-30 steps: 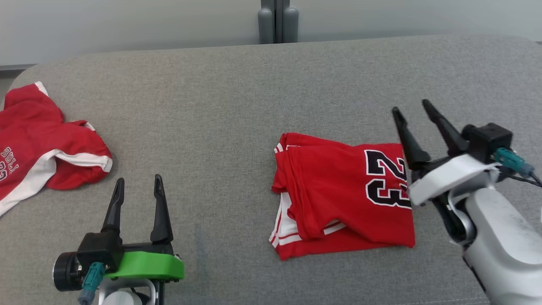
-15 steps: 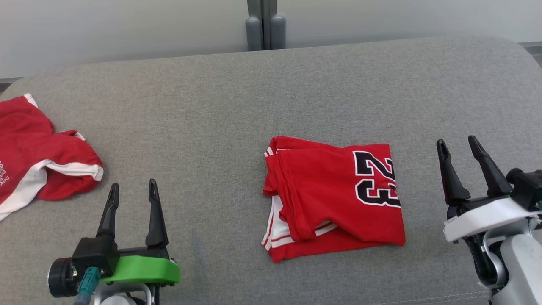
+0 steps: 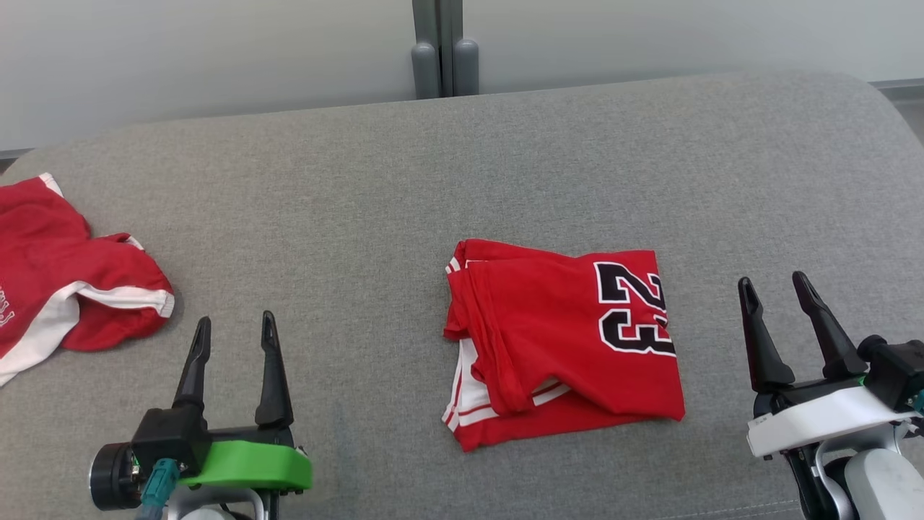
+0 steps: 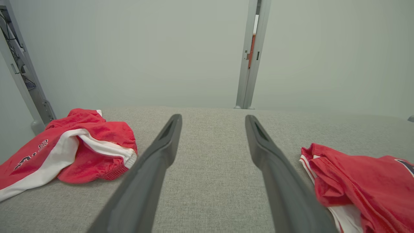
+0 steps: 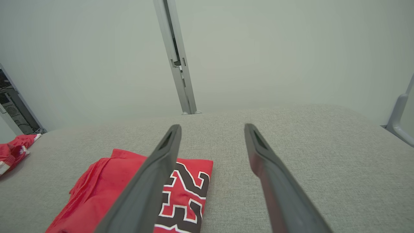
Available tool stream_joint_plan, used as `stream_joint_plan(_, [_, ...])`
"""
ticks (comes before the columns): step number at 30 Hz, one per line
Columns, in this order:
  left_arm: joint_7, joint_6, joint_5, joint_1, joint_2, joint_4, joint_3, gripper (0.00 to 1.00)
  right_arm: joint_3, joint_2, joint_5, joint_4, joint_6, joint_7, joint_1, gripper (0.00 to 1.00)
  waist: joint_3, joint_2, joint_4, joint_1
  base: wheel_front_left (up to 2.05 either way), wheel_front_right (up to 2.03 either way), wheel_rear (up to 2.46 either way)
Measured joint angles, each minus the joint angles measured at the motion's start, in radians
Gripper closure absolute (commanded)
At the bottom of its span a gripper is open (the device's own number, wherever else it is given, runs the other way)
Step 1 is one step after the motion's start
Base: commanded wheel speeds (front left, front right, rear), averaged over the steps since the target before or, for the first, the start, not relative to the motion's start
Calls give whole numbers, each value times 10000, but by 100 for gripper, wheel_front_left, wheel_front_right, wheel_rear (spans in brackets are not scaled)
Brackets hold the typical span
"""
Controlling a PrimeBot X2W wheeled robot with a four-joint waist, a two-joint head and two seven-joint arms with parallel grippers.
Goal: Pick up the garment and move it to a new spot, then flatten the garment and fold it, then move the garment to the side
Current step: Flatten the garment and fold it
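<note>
1. Grey fabric-covered tabletop [image 3: 433, 166] with rounded corners, backed by a pale wall and a grey post [image 3: 439, 43] behind the far edge.
2. Garment [image 3: 548, 361]: red with white trim, folded into a compact rectangle. It lies right of centre, toward the near edge.
3. Second red garment [image 3: 79, 289], crumpled, at the left edge.
4. Left pincer [image 3: 236, 319], over the near edge left of centre. Right pincer [image 3: 772, 280], by the near right corner, near the folded garment. Both stand wide and empty.
5. Step in hand, as judged: folding looks done, and moving the garment aside remains. It is best done by gripping every layer at two opposite sides and lifting low and level with both arms in step, so the fold holds. Set it down well apart from the crumpled piece.
6. Legible writing: numeral "23" [image 3: 635, 318], black outlined in white, lying sideways. Lettering on the second garment is cut off and unreadable.
</note>
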Motion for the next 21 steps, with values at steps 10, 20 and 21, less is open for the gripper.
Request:
stream_joint_plan(10, [0,-431,79,61,0,502,-1072,0,-4,215,-332,-291,0,-2,356,0,-118,0,-63,0,0,0,0])
stream_joint_plan(20, [0,-886,-2,-356,-12,1856,-3542,0,213,224,-420,-290,0,-8,308,0,-25,0,-382,0,0,0,0])
stream_joint_plan(21, [-2,-928,-46,-417,-13,2036,-3768,0,238,217,-420,-290,0,-8,291,0,-9,0,-429,0,0,0,0])
